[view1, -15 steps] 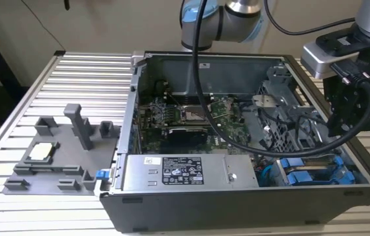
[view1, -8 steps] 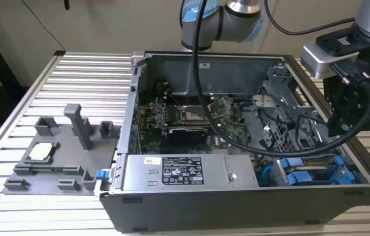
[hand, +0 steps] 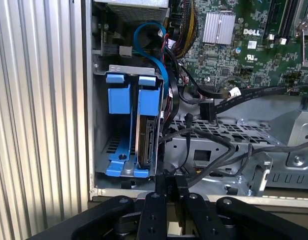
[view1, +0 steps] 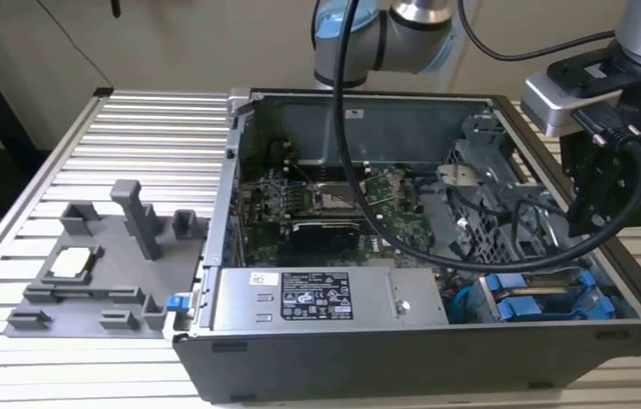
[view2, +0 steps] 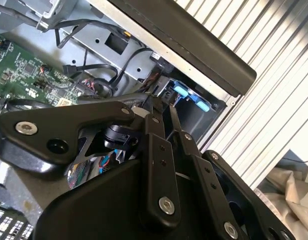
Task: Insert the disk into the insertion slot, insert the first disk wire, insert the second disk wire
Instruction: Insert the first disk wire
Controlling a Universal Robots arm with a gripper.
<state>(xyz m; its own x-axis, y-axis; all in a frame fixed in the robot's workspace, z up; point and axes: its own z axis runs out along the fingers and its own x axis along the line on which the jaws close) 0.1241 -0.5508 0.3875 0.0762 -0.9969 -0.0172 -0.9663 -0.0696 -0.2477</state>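
Externally, the case [view1: 412, 362] lies open. The gripper [view1: 586, 213] hangs at the right of the frame, over the corner where the blue carriers [view1: 525, 307] sit at lower right. Its opening cannot be judged from this angle.

In the second wrist view, the fingers [view2: 154, 145] converge at frame centre. Their tips are close together, just short of the blue tabs [view2: 191, 97] at centre right. Nothing held can be made out between them.

In the first wrist view, the disk [hand: 146, 137] is seated in the slot [hand: 144, 69], left of centre, with its blue frame level with the carrier beside it. Assessment: the insertion step is complete.

A blue cable [hand: 161, 75] runs down just beside the disk, and its end is hidden, so connection is unconfirmed. Black wires [hand: 213, 142] lie loose across the perforated bracket [hand: 233, 132] at centre right. Assessment: neither wire step can be signed off, and at least one looks outstanding.

At bottom centre the fingers are drawn nearly together, with only a narrow gap. One black wire drops to their tips, but I cannot tell whether it is pinched or merely passes in front.
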